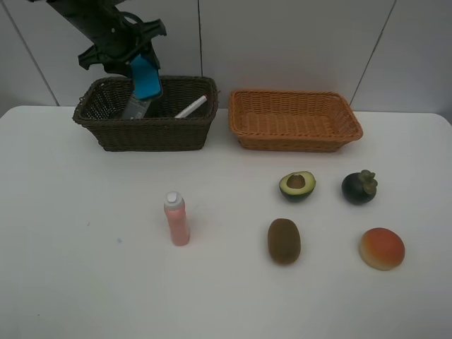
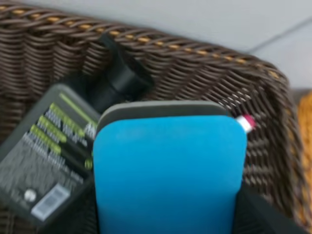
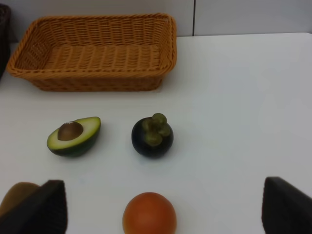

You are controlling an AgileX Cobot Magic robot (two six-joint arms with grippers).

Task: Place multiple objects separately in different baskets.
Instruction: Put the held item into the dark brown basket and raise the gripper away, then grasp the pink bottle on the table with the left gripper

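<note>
Over the dark brown basket (image 1: pixel 106 131) my left gripper (image 1: pixel 143 70) hangs shut on the blue eraser block (image 1: pixel 147 85) (image 2: pixel 168 170). Below it, inside that basket, lie the dark green pump bottle (image 1: pixel 135 107) (image 2: pixel 46 156) and the white red-ended marker (image 1: pixel 191 106) (image 2: pixel 246 123). The light orange basket (image 1: pixel 295 134) (image 3: pixel 92 80) holds nothing. On the table are the pink bottle (image 1: pixel 176 219), upright, the avocado half (image 1: pixel 297 185) (image 3: pixel 74 136), the mangosteen (image 1: pixel 359 186) (image 3: pixel 152 135), the kiwi (image 1: pixel 284 241) (image 3: pixel 17 195) and the orange-yellow fruit (image 1: pixel 381 248) (image 3: pixel 148 213). My right gripper (image 3: pixel 165 200) is open above the fruit.
The two baskets stand side by side at the back of the white table (image 1: pixel 70 268), against a white tiled wall (image 1: pixel 296 42). The fruits sit in a loose group at the right front. The right arm does not show in the exterior view.
</note>
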